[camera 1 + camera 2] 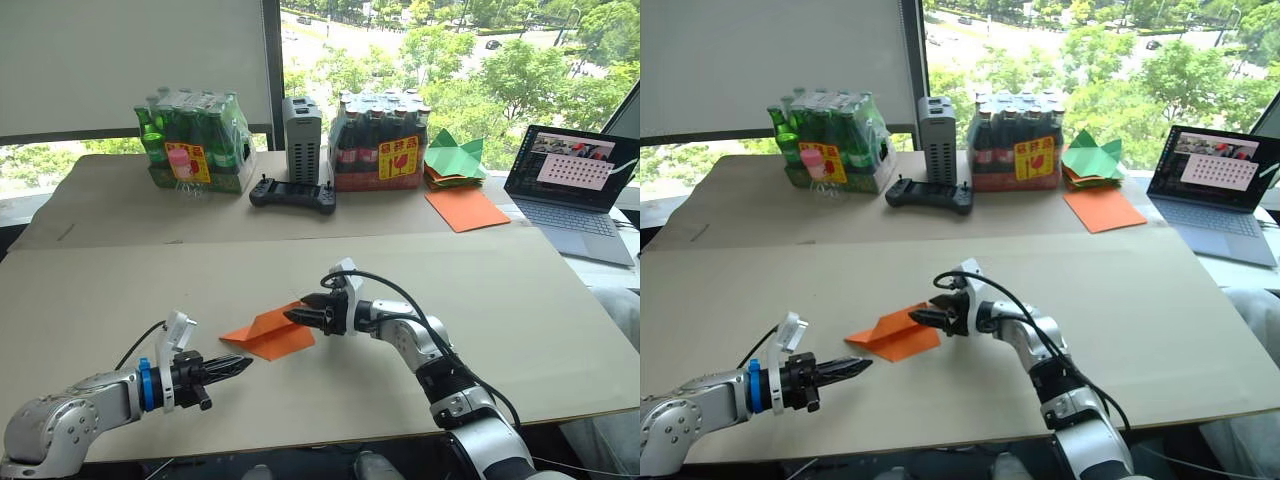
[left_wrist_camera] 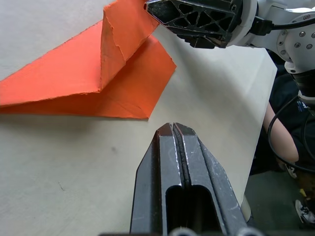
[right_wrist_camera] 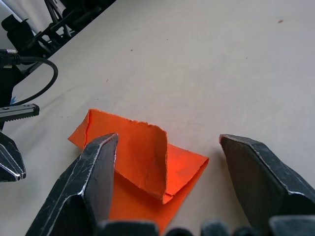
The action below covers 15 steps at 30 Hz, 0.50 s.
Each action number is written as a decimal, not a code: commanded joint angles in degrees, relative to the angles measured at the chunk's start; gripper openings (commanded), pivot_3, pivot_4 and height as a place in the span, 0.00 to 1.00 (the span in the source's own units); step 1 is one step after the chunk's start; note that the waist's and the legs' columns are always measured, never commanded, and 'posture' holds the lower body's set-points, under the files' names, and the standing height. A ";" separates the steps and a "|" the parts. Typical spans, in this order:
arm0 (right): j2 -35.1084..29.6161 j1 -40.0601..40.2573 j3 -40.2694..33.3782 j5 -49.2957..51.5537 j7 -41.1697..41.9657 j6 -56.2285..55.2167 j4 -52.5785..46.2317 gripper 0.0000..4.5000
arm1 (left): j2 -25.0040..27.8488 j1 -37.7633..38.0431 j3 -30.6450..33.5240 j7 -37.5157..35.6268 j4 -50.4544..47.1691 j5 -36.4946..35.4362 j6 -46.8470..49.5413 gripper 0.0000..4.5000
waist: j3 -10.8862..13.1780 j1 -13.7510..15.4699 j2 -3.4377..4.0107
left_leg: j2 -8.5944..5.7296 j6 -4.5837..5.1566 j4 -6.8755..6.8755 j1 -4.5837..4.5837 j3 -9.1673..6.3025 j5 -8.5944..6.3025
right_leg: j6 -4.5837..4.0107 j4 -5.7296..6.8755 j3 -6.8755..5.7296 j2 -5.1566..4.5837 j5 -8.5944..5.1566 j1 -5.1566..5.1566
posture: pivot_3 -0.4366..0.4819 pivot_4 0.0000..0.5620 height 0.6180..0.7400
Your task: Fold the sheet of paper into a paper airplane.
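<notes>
Right gripper: fingers spread wide in the right wrist view, gripping nothing; one finger lies over the near edge of the folded paper, the other stands clear of it on bare board.
Left gripper: fingers pressed together, nothing between them; tip just short of the paper's near edge, not touching.
Paper airplane: folded orange wedge, flat on the near cardboard table, between the two grippers; pointed end towards the robot's left, one flap standing up along the central crease.
Far table: green bottle pack, grey upright device, black controller, dark bottle pack.
Far right: green paper pieces atop a smooth orange sheet; open laptop beside them.
</notes>
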 commanded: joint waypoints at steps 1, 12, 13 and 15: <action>0.25 -1.09 -0.01 0.45 1.62 0.36 -0.97 0.81 | -0.13 0.05 1.40 0.39 -1.33 -1.10 -0.96 0.00 | 0.00 0.00 0.00 | 0.00 0.00 0.00 0.00 0.00 0.00 | 0.00 0.00 -0.01 0.00 0.00 0.00 | 0.48 0.27 1.00; 0.72 -1.02 0.23 0.41 2.89 0.36 -1.47 0.63 | -0.11 0.46 0.99 1.01 -1.10 -0.70 -1.54 0.00 | 0.00 -0.02 0.00 | 0.00 0.00 0.00 0.01 0.00 0.00 | -0.01 0.03 0.00 0.00 0.01 0.00 | 0.48 0.27 1.00; 0.68 -0.92 0.33 0.38 3.15 0.33 -1.63 0.55 | -0.11 0.39 0.93 1.09 -1.01 -0.71 -1.58 0.00 | 0.00 -0.02 0.00 | 0.00 0.00 0.00 0.02 0.00 0.00 | -0.01 0.03 0.00 0.00 0.01 0.00 | 0.48 0.27 1.00; 0.60 -0.74 0.48 0.40 3.51 0.33 -2.00 0.40 | -0.17 0.26 0.90 1.31 -0.84 -0.73 -1.63 0.00 | 0.00 -0.03 0.00 | 0.00 0.00 0.00 0.02 0.00 0.00 | -0.01 0.03 -0.01 0.00 0.01 0.00 | 0.48 0.27 1.00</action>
